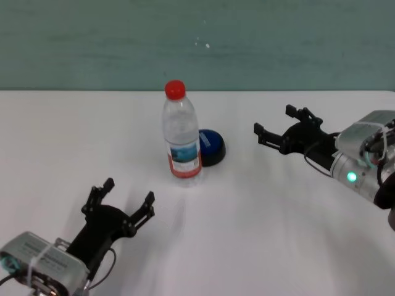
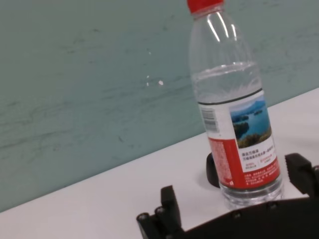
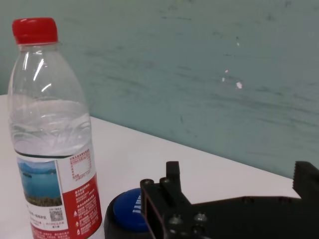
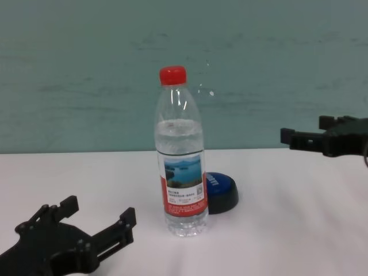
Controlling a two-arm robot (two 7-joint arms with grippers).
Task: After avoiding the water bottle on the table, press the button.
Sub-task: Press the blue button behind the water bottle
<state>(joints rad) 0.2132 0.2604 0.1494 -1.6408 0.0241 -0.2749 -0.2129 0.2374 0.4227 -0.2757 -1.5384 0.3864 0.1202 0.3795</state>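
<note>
Black jaws, silver-grey cabled wrists

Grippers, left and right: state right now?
Left gripper: open, empty, low over the table's near left.
Right gripper: open, empty, raised to the right of the button.

This is looking like a lab or robot test room. A plain white bench (image 1: 259,234) is running up against a bare, scuffed teal wall (image 1: 197,43), and two black robot arms with exposed cabling are resting over it, with no household or shop furnishings showing around them.
</note>
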